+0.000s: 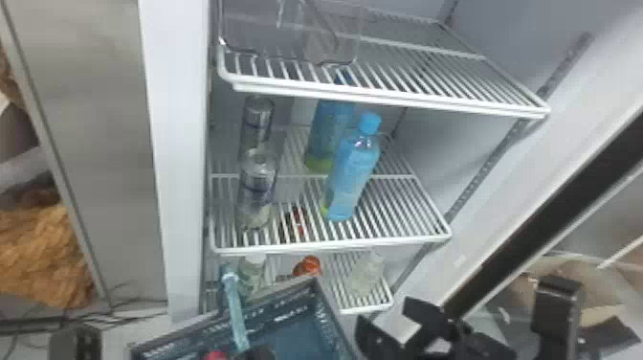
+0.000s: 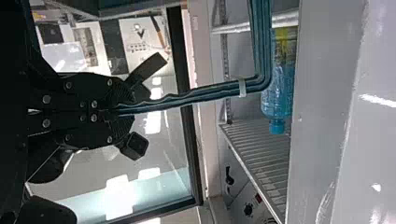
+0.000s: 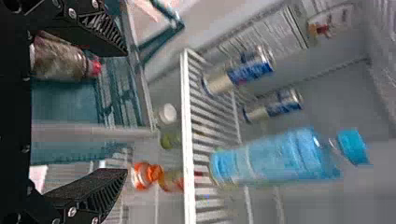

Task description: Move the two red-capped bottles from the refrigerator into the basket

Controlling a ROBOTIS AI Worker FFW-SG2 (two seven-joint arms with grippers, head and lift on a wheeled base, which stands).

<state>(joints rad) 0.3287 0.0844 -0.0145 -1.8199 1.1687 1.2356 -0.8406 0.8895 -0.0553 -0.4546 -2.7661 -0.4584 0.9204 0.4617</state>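
Red-capped bottles [image 3: 60,63], with surroundings: refrigerator [image 1: 177,143], which stood open; teal basket [image 1: 287,313], which hung before the lower shelf [image 1: 366,309], its handle [image 2: 163,101] pinched by the left gripper [image 1: 257,353]; right gripper [image 1: 384,313], which was beside the basket, fingers spread. Smallest entries: one bottle lay inside the basket; another, orange-red at the cap [image 1: 310,264], was at the lower shelf.

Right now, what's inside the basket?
A red-capped bottle lies inside the basket. The right gripper covers part of the basket, so I can't tell what's behind it.
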